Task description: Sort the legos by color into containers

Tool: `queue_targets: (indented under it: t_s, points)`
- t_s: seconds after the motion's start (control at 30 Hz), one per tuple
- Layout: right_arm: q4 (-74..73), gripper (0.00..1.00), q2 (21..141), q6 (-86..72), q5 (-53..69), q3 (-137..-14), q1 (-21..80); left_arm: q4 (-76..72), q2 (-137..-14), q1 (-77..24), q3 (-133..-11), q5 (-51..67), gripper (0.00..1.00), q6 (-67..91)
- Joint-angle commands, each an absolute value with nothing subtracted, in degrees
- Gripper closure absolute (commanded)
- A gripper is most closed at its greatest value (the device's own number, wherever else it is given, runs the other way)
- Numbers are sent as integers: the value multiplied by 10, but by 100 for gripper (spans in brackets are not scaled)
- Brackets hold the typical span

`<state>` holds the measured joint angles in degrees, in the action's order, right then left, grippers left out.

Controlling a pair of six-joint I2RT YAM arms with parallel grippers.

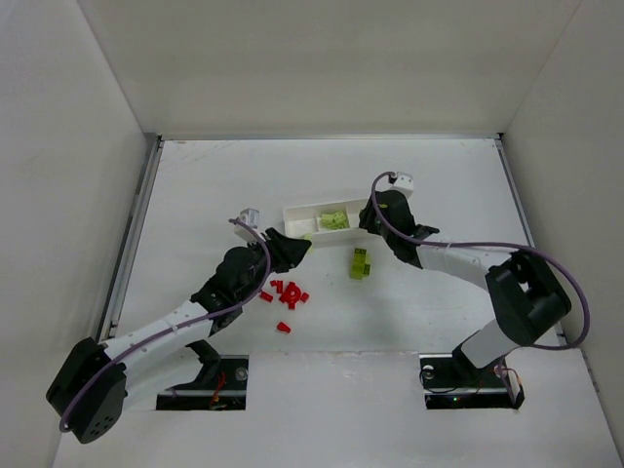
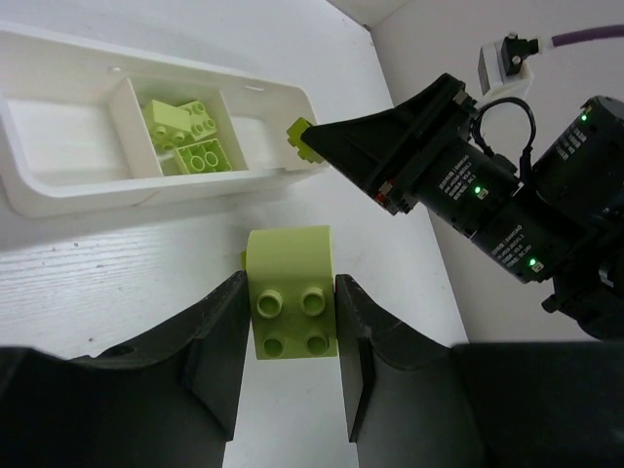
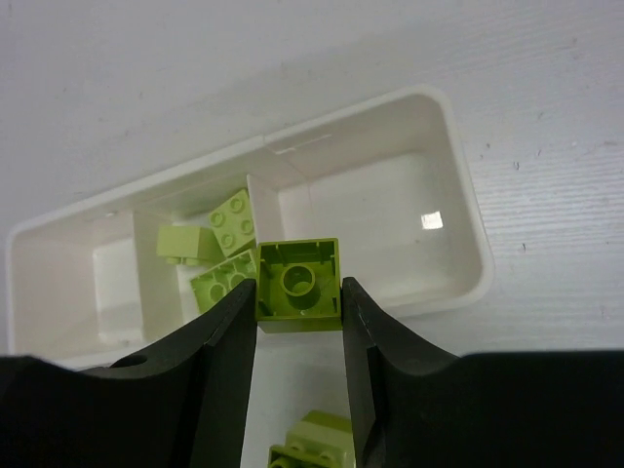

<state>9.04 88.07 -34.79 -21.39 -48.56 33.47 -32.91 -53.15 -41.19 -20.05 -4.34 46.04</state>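
The right pincer (image 3: 298, 302) grips a yellow-green brick (image 3: 298, 281) between its fingers, hollow underside facing the wrist camera, and hangs just above the near wall of the white tray (image 3: 458, 175). Beyond its tips, the middle compartment (image 3: 216, 255) already holds three yellow-green bricks (image 3: 232, 216); the compartments to either side look bare. Below the pincer, another green brick (image 3: 314, 441) lies on the worktop (image 3: 546, 97).

The left pincer (image 2: 290, 336) has its fingers against both sides of a second yellow-green brick (image 2: 291, 304), studs up, apparently clamped, just short of the tray's front wall (image 2: 146, 190).

From overhead, a scatter of red bricks (image 1: 285, 292) lies on the worktop on the near side of the left pincer, none of them in the tray. I judge the green sorting well along, with these last few bricks left, and the red sorting not yet begun.
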Motion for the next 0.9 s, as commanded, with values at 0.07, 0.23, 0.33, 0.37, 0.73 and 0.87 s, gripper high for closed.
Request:
queue_targets:
  t_s: [0.07, 0.23, 0.33, 0.37, 0.73, 0.87]
  points:
    - [116, 69, 894, -311, -250, -539, 325, -330, -537, -423, -233, -65, 83, 432]
    - [120, 39, 901, -308, -251, -543, 314, -341, -580, -436, -262, -80, 83, 412]
    - [126, 33, 879, -312, -243, -521, 312, -340, -620, -441, -293, -80, 83, 392]
    - [127, 32, 867, -313, -242, -511, 314, -342, -634, -443, -302, -82, 83, 384]
    - [148, 63, 621, -347, -250, -301, 354, -352, -852, -438, -462, -119, 81, 281]
    - [145, 58, 569, -345, -241, -252, 357, -352, -937, -428, -519, -134, 81, 249]
